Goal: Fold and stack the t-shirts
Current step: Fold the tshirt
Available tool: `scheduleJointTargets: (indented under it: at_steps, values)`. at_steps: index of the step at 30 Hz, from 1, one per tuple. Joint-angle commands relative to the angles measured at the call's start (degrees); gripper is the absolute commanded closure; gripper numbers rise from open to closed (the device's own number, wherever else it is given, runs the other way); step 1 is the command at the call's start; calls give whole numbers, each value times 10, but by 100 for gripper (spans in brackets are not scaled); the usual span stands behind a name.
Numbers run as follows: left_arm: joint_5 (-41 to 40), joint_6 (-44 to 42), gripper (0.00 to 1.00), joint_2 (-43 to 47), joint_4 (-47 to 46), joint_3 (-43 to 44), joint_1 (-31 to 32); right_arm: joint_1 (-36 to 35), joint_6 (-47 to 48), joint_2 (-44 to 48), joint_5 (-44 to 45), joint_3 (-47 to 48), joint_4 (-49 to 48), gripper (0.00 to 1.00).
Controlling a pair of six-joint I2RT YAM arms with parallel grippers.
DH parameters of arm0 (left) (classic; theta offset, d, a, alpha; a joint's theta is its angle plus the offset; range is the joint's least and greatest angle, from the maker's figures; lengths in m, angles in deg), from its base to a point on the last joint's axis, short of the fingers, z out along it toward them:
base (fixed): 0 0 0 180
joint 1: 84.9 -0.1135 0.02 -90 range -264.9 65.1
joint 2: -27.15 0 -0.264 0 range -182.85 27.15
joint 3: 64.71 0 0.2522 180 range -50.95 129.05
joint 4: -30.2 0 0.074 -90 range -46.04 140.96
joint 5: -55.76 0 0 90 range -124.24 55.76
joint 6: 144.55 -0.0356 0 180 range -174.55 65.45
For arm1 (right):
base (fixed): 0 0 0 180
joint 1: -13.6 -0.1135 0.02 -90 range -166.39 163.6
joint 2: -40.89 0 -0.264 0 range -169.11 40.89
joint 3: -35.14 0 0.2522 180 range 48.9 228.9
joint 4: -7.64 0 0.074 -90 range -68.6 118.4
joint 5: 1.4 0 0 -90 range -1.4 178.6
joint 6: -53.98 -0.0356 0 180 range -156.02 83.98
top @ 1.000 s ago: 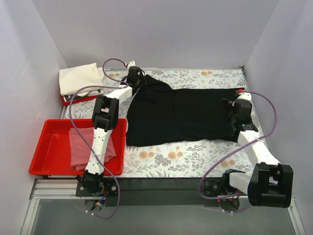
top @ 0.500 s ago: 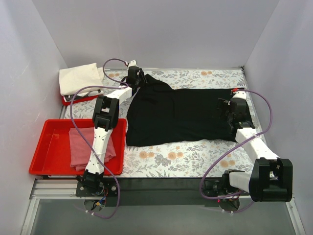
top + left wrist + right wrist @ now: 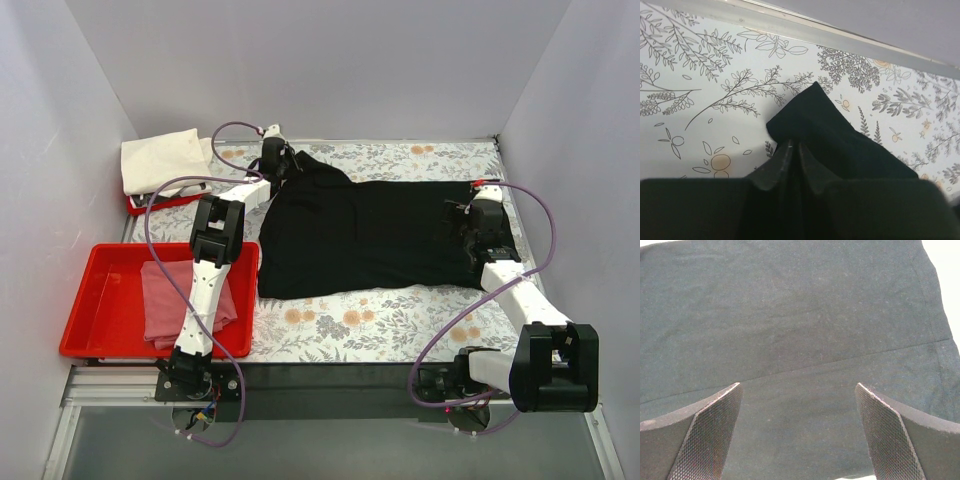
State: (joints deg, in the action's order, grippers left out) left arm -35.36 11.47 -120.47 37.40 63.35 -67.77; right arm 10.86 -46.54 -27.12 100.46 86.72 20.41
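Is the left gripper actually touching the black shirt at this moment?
Touching. The left wrist view shows the left gripper closed on a pinched-up fold of the black shirt, with the cloth rising in a peak just past its fingertips.

A counter (image 3: 380, 320) covered in a pale print of leafy sprigs and orange flowers fills the middle of the top view. At 8 o'clock a large red tray (image 3: 100, 300) sits at the counter's left edge. At 10 o'clock only the red near rim of a second tray (image 3: 160, 203) shows. Plain grey walls (image 3: 320, 70) close in the back and both sides. A metal rail (image 3: 110, 382) runs along the near edge at 6 o'clock.
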Motion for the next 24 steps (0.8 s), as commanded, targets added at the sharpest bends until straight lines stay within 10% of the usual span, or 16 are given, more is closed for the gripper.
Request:
scheduleJointTargets:
  at_steps: [1, 24]
  values:
    - [-13, -4, 93, 11, -4, -3, -5, -4, 5, -3, 6, 26, -16, 15]
    - [41, 56, 100, 225, -72, -212, -15, -5, 20, -62, 87, 71, 2, 12]
